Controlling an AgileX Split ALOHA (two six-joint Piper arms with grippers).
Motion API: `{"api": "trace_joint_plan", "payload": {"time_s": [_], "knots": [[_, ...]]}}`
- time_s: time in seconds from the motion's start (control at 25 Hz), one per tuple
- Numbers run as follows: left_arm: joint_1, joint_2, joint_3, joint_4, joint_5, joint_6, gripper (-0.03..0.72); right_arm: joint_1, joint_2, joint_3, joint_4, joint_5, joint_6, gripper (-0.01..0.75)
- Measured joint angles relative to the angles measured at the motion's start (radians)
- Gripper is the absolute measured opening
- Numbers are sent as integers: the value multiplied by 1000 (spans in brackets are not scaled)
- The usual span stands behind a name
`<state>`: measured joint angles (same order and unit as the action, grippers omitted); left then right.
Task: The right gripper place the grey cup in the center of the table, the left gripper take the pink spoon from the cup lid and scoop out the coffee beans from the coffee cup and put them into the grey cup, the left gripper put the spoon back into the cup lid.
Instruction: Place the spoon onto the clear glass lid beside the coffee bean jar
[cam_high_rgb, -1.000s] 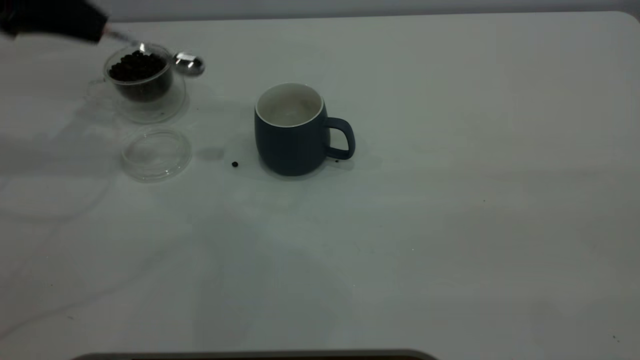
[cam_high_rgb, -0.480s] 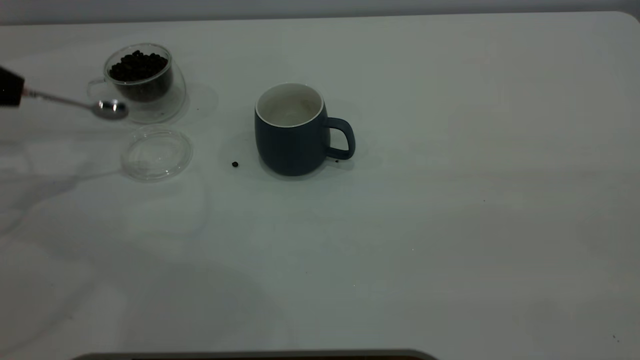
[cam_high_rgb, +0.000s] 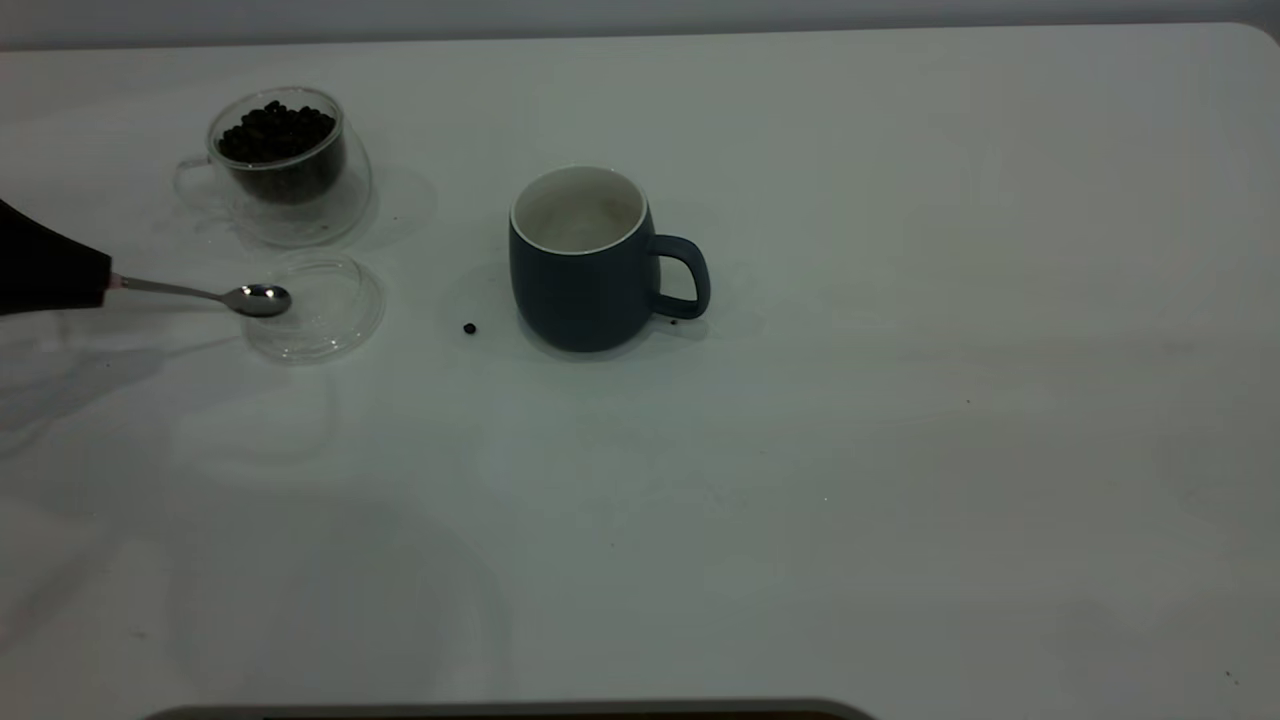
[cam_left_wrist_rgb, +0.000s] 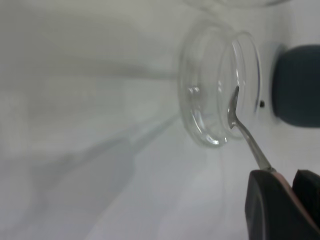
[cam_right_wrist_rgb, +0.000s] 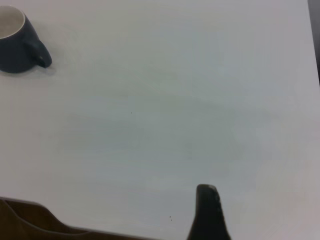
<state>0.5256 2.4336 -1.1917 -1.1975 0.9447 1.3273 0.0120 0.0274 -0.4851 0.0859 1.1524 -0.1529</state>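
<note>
While clamped shut on pink-handled metal spoon (cam_high_rgb: 215, 294), black left gripper (cam_high_rgb: 100, 280) at table's left edge; spoon bowl over clear glass lid (cam_high_rgb: 330, 310), beside dark blue-grey mug (cam_high_rgb: 580, 270).

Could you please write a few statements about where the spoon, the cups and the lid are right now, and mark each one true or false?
1. The left end effector holds the pink spoon with its bowl over the cup lid. True.
2. The coffee cup is empty. False: it holds coffee beans.
3. The grey cup lies on its side. False: it stands upright on the table.
4. A loose bean lies between the cup lid and the grey cup. True.
5. The right end effector grips the grey cup. False: it is far from it.
</note>
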Motion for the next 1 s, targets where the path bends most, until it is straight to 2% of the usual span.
{"api": "trace_joint_plan", "payload": {"time_s": [0.2,0.4,0.8,1.0], "knots": [[-12,53,0,-70,-3,53,113,0,0,0,0,0,0,591],[-56,72,-1,-112,-12,87,113,0,0,0,0,0,0,591],[-112,77,-1,-131,-32,95,113,0,0,0,0,0,0,591],[-114,77,-1,-136,-38,109,119,0,0,0,0,0,0,591]]}}
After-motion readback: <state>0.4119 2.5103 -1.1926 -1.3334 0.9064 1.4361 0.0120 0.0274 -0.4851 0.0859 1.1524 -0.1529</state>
